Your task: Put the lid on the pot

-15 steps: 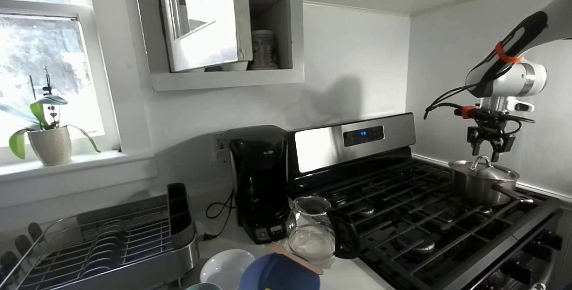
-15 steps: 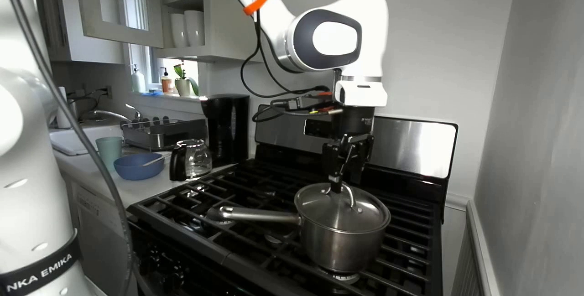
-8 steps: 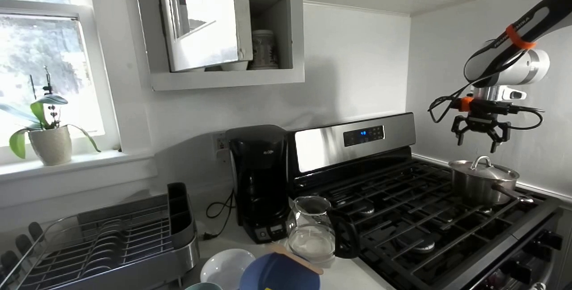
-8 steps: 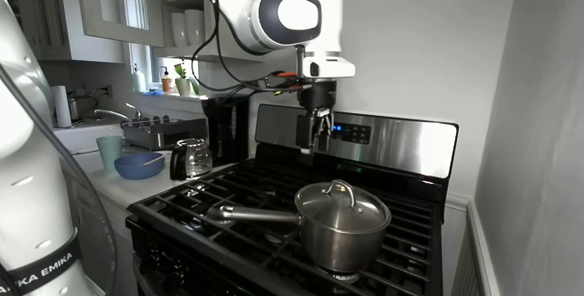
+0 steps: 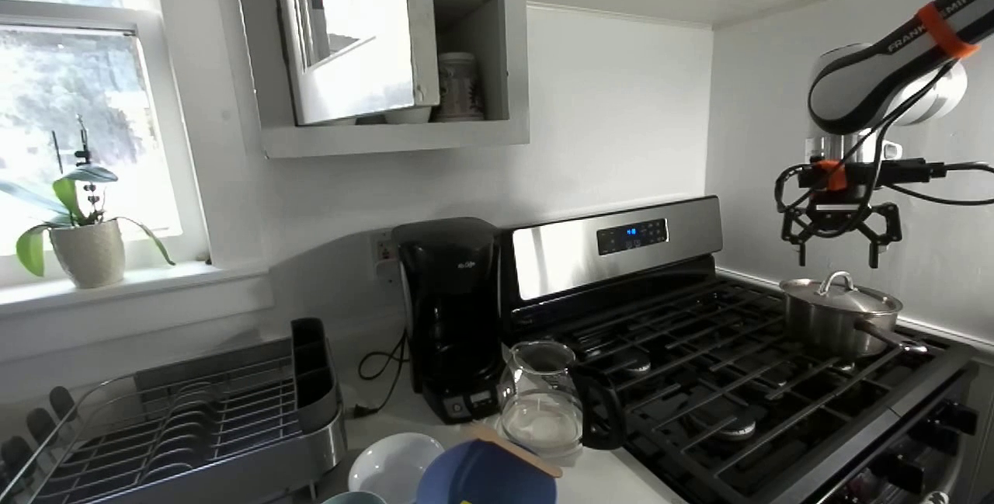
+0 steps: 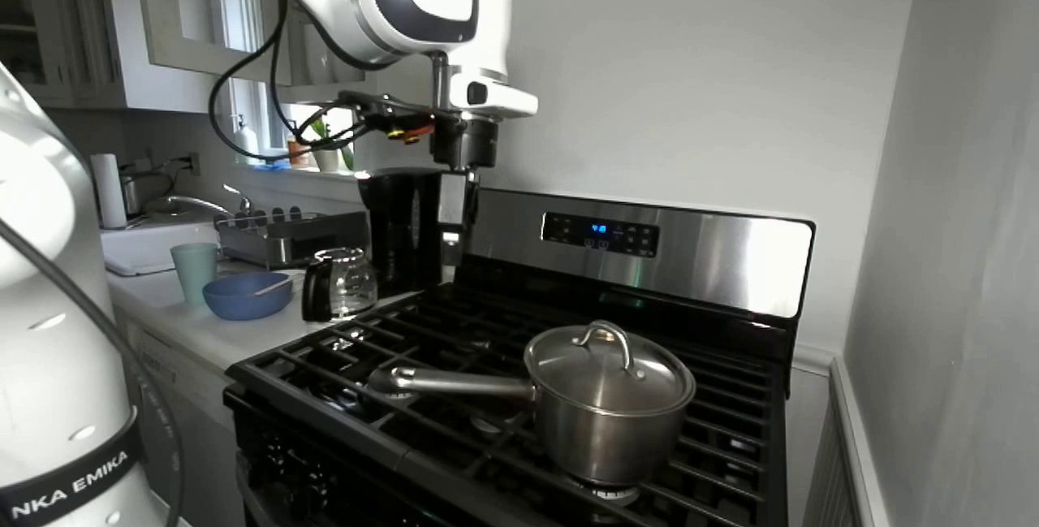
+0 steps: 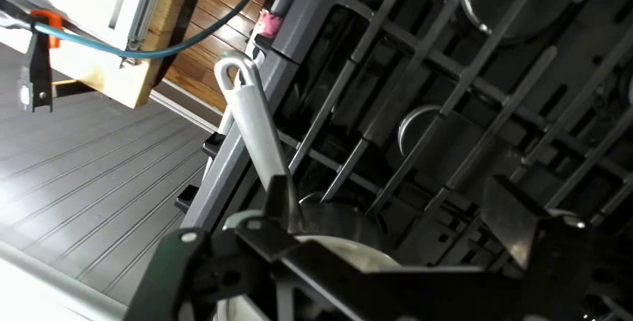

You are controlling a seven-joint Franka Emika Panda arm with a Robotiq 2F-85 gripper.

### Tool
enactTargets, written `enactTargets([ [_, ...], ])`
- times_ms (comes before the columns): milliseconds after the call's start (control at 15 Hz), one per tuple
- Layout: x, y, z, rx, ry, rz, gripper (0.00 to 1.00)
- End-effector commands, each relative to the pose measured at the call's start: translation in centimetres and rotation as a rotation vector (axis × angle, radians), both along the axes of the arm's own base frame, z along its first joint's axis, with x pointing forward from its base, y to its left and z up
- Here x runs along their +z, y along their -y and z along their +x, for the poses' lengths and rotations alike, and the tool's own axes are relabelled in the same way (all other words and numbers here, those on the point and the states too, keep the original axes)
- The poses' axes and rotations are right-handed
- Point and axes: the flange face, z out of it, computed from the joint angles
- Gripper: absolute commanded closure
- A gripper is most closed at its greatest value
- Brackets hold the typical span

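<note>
The shiny silver lid [image 5: 858, 300] lies on the steel pot [image 5: 827, 331], with its arched handle on top. In an exterior view the lid [image 6: 601, 377] sits level on the rim of the pot [image 6: 605, 446]. My gripper [image 5: 838, 262] is open and empty, above and apart from the lid. In an exterior view the gripper [image 6: 452, 247] hangs up and to the side of the pot. In the wrist view the open gripper [image 7: 390, 197] partly covers the lid [image 7: 353, 252]; the pot's side wall [image 7: 341, 222] and long handle show.
The pot stands on the black stove grates [image 6: 454, 340]. A glass jar [image 5: 541, 403], a black coffee maker [image 5: 450, 318] and a blue bowl [image 6: 247, 295] stand on the counter beside the stove. The stove's back panel [image 6: 714, 259] rises behind. A wall is close to the pot.
My gripper was low at the lid's handle, then rose and moved away from it, leftward in an exterior view. It has turned and its fingers are spread. The lid and pot have not moved.
</note>
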Motion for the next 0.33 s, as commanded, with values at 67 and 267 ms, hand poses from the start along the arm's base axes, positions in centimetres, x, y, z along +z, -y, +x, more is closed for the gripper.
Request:
enactTargets([
  [67, 0.6, -1.3, -0.6, 0.087, -0.034, 0.014, 0.00],
  [267, 0.7, -1.8, -1.0, 0.121, -0.036, 0.016, 0.00],
])
